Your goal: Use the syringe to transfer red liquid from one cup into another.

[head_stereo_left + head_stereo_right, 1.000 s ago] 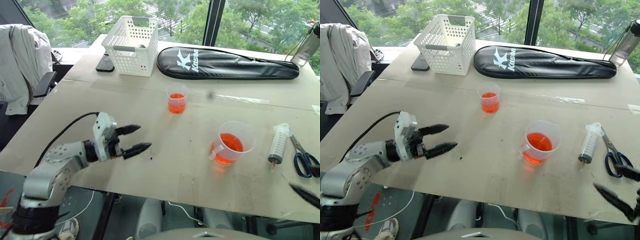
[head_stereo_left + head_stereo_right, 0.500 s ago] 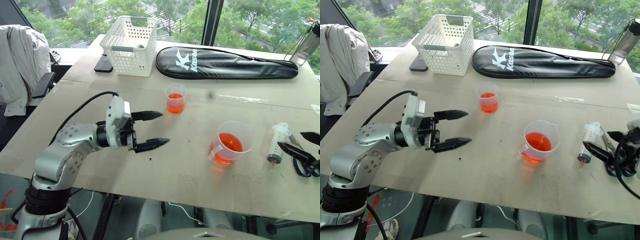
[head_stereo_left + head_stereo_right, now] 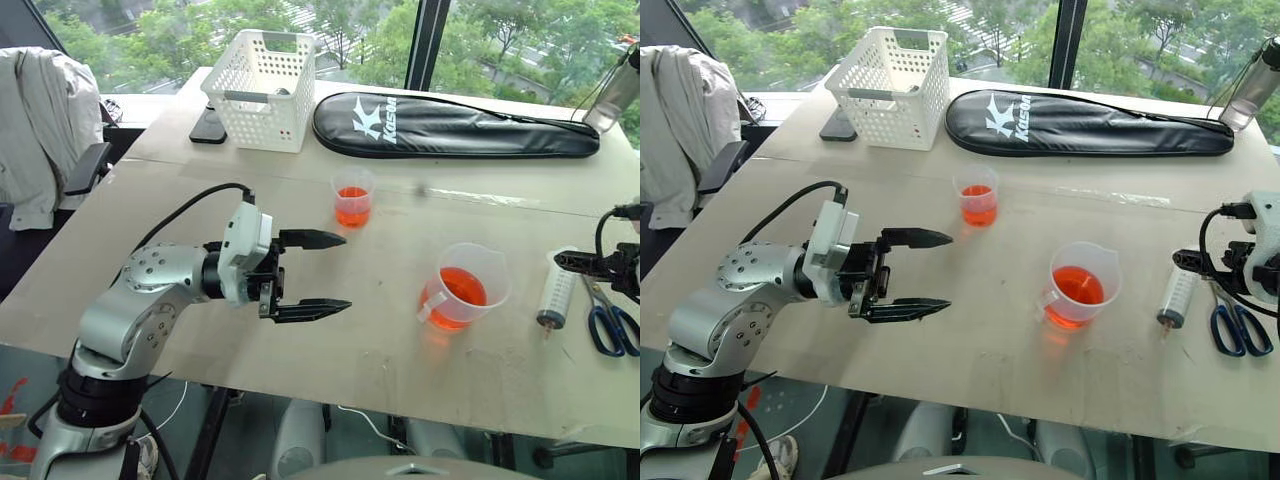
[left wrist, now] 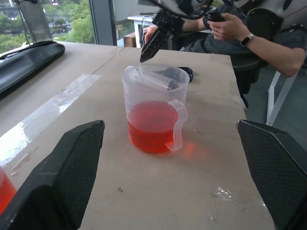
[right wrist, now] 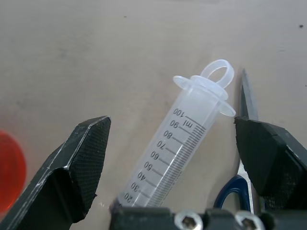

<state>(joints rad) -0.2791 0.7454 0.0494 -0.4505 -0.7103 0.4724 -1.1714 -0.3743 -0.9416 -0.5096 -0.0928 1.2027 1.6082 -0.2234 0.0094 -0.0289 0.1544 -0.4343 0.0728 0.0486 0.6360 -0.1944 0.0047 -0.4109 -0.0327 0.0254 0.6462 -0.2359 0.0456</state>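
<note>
The syringe lies flat on the table at the right side, its dark tip toward the near edge and its plunger end toward the far side, with blue-handled scissors just beside it on the right. The right gripper hovers over the syringe with its two black fingers spread wide, one on each side of the barrel, grasping nothing. To the left of the syringe stands the handled measuring cup, about a third full of red liquid. Farther back and to the left is the small handle-less cup, also holding some red liquid. The left gripper is held level above the table, left of both cups, pointing right toward the measuring cup, its fingers apart and empty. Along the far side sit a white basket, a dark phone beside it, and a long black racket case.
</note>
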